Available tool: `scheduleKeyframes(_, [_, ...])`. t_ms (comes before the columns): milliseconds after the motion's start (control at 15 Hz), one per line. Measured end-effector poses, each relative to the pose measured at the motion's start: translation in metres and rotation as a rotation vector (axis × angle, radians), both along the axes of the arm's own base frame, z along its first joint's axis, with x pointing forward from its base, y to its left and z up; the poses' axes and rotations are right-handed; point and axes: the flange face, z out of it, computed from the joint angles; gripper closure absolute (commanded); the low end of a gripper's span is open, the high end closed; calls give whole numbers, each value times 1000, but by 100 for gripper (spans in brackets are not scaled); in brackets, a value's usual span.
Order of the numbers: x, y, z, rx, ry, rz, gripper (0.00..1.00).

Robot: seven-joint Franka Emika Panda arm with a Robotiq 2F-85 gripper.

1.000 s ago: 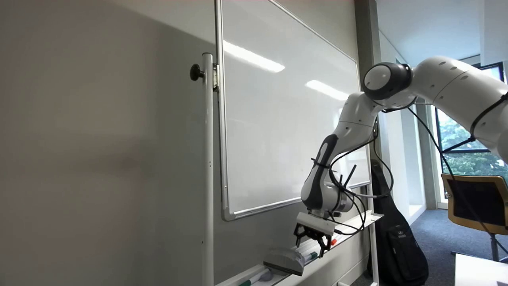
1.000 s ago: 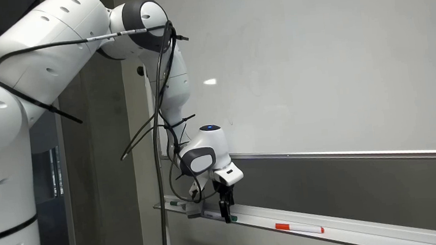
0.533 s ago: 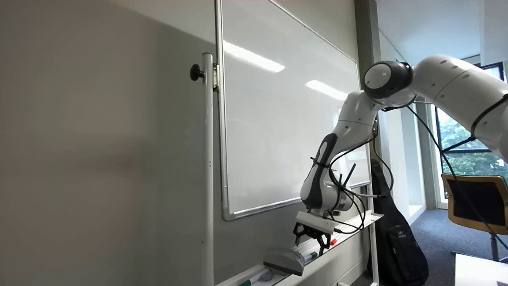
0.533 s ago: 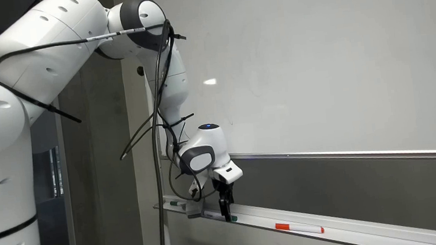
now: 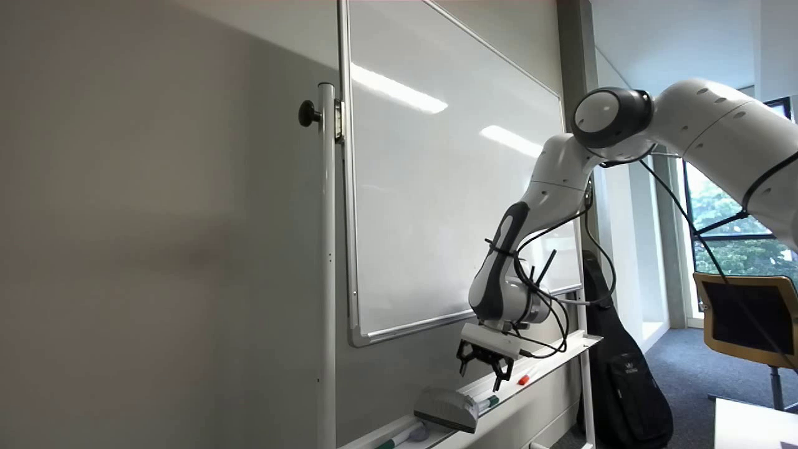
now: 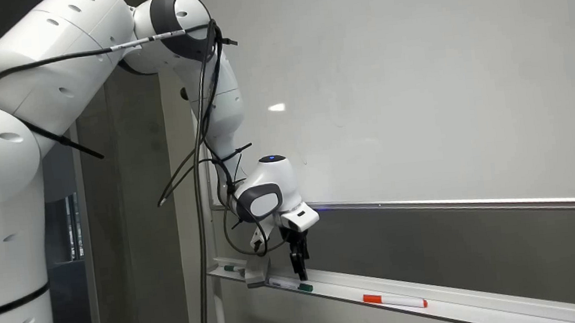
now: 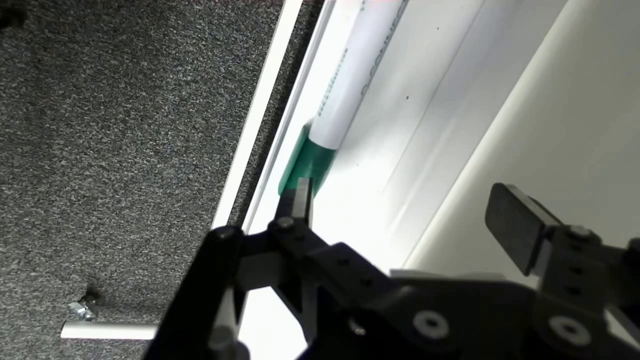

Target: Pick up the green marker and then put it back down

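A white marker with a green cap lies on the whiteboard's ledge; its cap shows in both exterior views, the green marker [image 5: 489, 403] [image 6: 305, 288] lying beside the eraser. In the wrist view the green marker [image 7: 345, 95] lies lengthwise along the ledge [image 7: 380, 200]. My gripper [image 7: 400, 186] is open and empty, with its jaws wide apart. In the wrist view one finger overlaps the cap's end and hides it; the other finger is over the wall side. In both exterior views my gripper [image 5: 479, 381] [image 6: 304, 268] hangs a little above the ledge, apart from the marker.
A grey eraser [image 5: 446, 408] [image 6: 256, 273] stands on the ledge. Beyond it lies a second green-capped marker [image 5: 394, 441] [image 6: 231, 268]. A red marker [image 6: 395, 300] lies on the ledge on the opposite side. The whiteboard [image 5: 436, 187] rises above. Cables [image 6: 201, 138] hang along the arm.
My gripper has risen from beside the green marker's cap to above the ledge, still open. The marker's cap shows more fully now; the marker has stayed in place.
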Motion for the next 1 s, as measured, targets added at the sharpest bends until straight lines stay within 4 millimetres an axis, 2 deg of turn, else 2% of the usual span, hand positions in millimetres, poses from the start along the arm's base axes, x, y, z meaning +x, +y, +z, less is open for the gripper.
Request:
scheduleKeyframes(67, [0, 0, 0, 0, 0, 0, 11])
scheduleKeyframes(467, [-1, 0, -2, 0, 3, 0, 5])
scheduleKeyframes(600, [-3, 0, -7, 2, 12, 0, 9])
scheduleKeyframes(1000, [-10, -1, -27, 9, 45, -7, 11])
